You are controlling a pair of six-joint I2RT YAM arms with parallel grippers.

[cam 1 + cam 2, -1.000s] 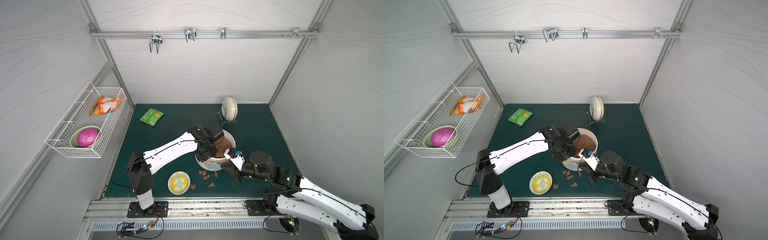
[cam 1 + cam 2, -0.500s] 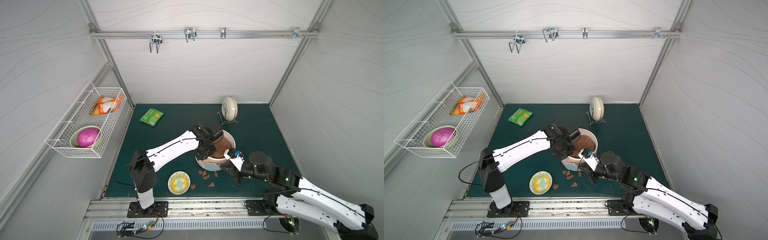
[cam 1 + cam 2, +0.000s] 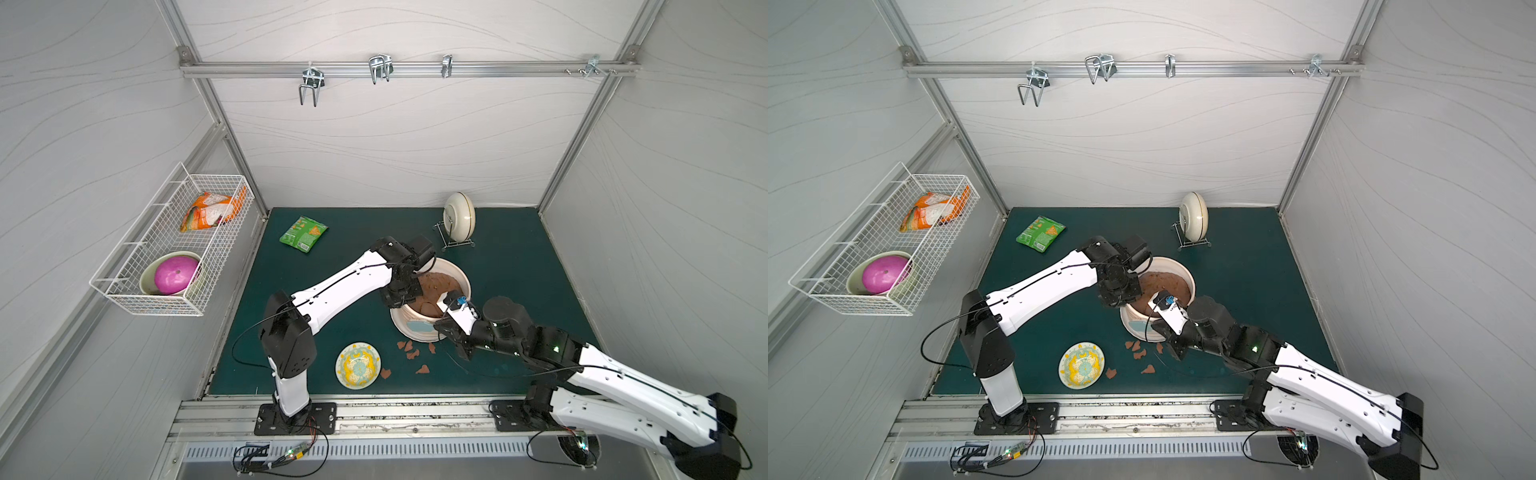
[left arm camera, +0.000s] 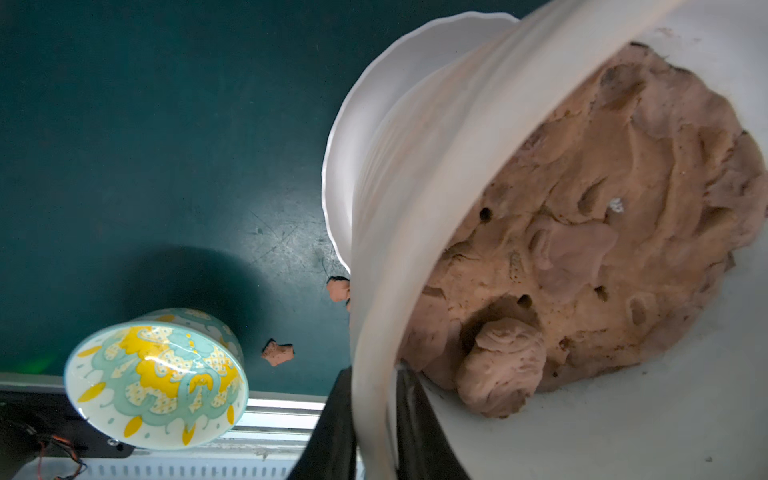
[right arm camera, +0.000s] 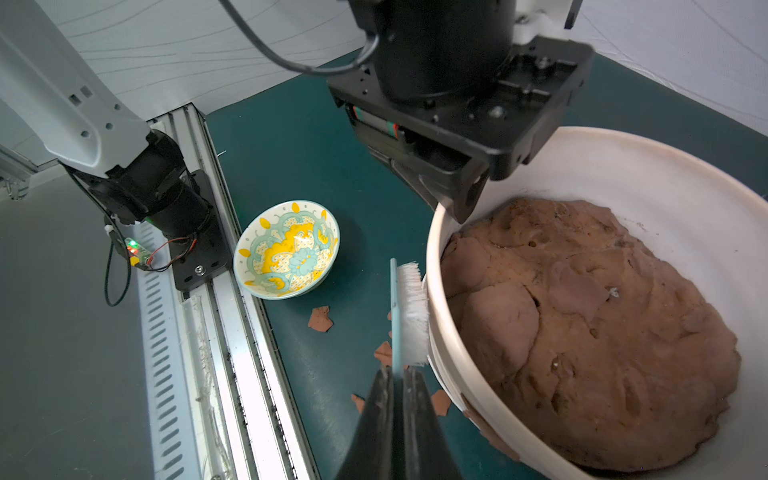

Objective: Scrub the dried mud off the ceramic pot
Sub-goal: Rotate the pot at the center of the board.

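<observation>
Right wrist: bristly brush (image 5: 413, 316) touches ceramic pot (image 5: 644, 174).

Top views look down; wrist views closely share the ceramic pot (image 4: 399, 199)

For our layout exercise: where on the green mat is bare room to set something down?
Bare mat: right of the cream ribbed ceramic pot and the racked cream bowl, and between the green snack packet and the left arm. Crowded: the pot's near side, with reddish dried mud flakes, the yellow-patterned dish and the right gripper with its brush.
</observation>
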